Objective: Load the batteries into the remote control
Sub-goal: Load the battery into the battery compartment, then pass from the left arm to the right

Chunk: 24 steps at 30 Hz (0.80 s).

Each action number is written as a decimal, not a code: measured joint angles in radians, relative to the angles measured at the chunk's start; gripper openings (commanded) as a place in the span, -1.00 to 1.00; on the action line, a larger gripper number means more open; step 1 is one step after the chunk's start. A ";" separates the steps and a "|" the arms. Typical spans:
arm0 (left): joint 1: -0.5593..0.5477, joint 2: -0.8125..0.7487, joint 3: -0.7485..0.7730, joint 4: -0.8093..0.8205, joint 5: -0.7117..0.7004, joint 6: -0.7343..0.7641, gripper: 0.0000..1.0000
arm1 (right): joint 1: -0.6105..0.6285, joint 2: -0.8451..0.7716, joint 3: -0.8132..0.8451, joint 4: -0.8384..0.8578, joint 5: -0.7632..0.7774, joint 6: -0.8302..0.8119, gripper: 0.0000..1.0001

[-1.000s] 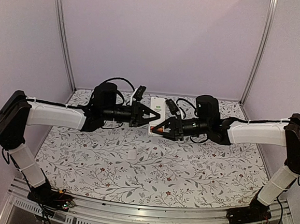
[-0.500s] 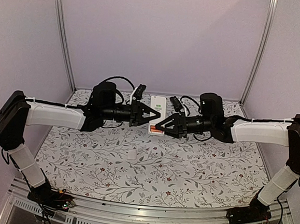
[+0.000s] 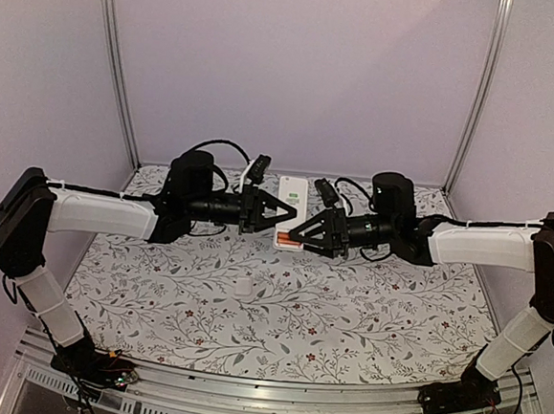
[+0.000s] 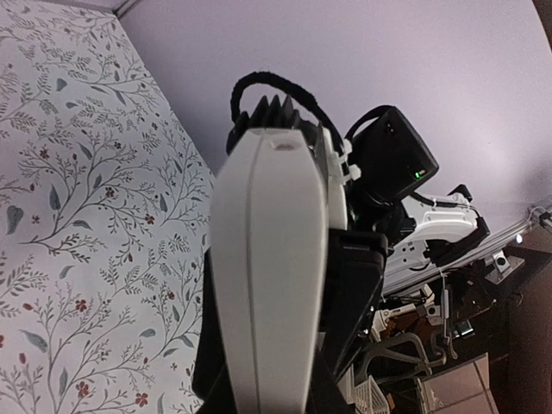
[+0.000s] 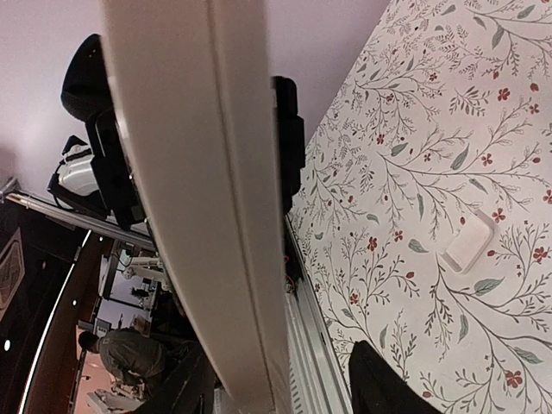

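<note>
The remote control is a slim white bar held above the table, with my left gripper shut on it from the left. In the left wrist view the remote control fills the gap of the left gripper. Two orange batteries lie at the remote's near end, in its recess. My right gripper is open just right of that end. In the right wrist view the remote control runs between the spread jaws of the right gripper, and the right finger stands well off it.
A small white cover plate lies on the flowered table cloth in front of the arms, and the same cover plate shows in the right wrist view. The enclosure's purple walls and metal posts stand behind.
My right gripper has opened and drawn back a little to the right. The orange batteries stay at the remote's near end. The left arm holds still.
</note>
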 measured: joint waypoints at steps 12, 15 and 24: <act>-0.022 -0.033 0.006 -0.088 0.143 0.182 -1.00 | -0.103 -0.102 0.003 -0.004 -0.059 -0.021 0.18; -0.042 -0.030 0.031 -0.153 0.179 0.234 -1.00 | -0.102 -0.103 0.016 -0.004 -0.084 -0.021 0.09; -0.081 0.015 0.129 -0.299 0.241 0.336 -1.00 | -0.078 -0.100 0.030 -0.007 -0.140 -0.023 -0.34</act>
